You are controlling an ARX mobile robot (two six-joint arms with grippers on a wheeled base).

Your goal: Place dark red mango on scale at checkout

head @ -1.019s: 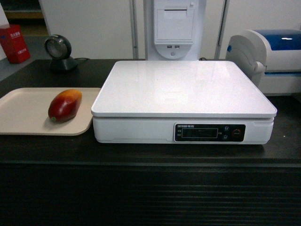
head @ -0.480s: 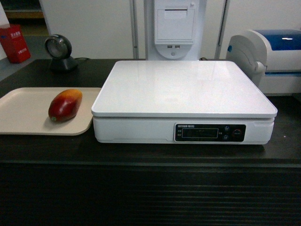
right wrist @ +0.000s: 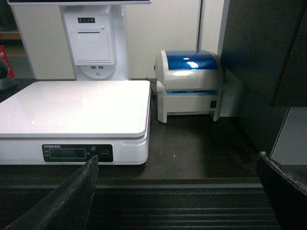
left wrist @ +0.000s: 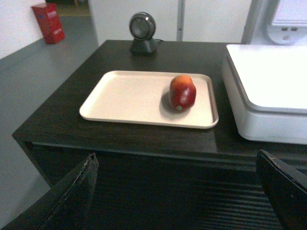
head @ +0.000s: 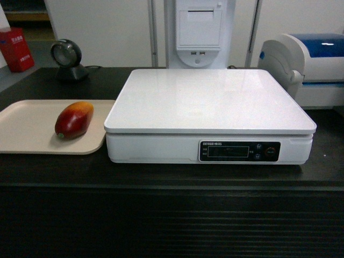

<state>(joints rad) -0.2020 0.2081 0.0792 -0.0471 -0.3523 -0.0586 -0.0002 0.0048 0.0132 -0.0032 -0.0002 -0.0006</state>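
The dark red mango lies on a beige tray at the left of the black checkout counter. Right of it stands the white scale, its platform bare. Neither arm shows in the head view. My left gripper is open, held low in front of the counter's ribbed face, short of the tray. My right gripper is also open, low in front of the counter edge, right of the scale's display.
A white-and-blue printer stands at the counter's back right. A round black scanner sits at the back left. A white terminal rises behind the scale. A red box is on the floor at far left.
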